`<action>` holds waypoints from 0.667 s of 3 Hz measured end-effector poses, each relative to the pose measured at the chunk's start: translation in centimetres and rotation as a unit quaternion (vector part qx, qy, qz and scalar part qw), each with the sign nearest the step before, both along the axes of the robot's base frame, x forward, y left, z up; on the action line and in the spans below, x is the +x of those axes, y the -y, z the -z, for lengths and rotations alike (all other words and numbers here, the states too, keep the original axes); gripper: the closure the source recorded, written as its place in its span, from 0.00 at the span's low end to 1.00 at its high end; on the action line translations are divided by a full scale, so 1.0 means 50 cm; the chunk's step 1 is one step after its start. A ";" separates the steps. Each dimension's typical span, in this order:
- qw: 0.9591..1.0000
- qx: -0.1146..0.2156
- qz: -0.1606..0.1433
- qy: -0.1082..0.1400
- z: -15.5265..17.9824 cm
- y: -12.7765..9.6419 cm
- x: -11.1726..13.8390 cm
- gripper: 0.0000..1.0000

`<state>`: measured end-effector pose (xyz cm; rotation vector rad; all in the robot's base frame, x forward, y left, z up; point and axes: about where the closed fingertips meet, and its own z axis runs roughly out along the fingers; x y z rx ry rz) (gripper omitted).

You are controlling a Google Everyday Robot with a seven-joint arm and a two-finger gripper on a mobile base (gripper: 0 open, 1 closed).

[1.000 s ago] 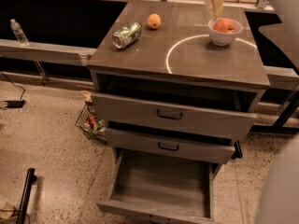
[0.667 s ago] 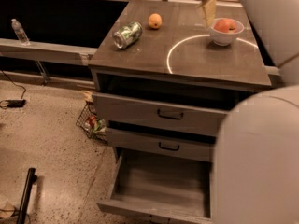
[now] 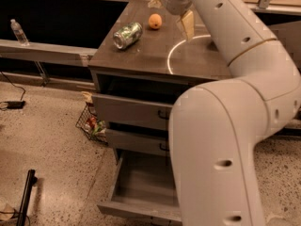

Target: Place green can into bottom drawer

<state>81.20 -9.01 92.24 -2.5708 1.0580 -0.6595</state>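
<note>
The green can (image 3: 127, 35) lies on its side at the back left of the grey cabinet top (image 3: 141, 55), left of an orange fruit (image 3: 155, 21). The bottom drawer (image 3: 141, 192) is pulled far out and nothing shows in its visible part. My gripper (image 3: 171, 14) hangs above the back of the cabinet top, just right of the orange and about a can's length right of the green can. It is open and holds nothing. My white arm fills the right side of the view and hides the drawer's right part.
The two upper drawers (image 3: 134, 111) stand slightly open above the bottom one. A wire basket (image 3: 91, 124) with packets sits on the floor left of the cabinet. A clear plastic bottle (image 3: 18, 32) stands on the left ledge. A black pole (image 3: 26, 197) lies at the lower left.
My arm has swung in from the right and now covers the right half of the view. The gripper has moved left toward the orange and the can. The bowl is now hidden.
</note>
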 end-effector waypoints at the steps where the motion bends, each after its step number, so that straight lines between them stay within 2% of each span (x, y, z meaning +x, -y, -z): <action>1: 0.999 -0.016 -0.043 -0.025 0.051 -0.070 0.021 0.00; 2: 0.992 -0.066 -0.101 -0.043 0.089 -0.137 0.036 0.00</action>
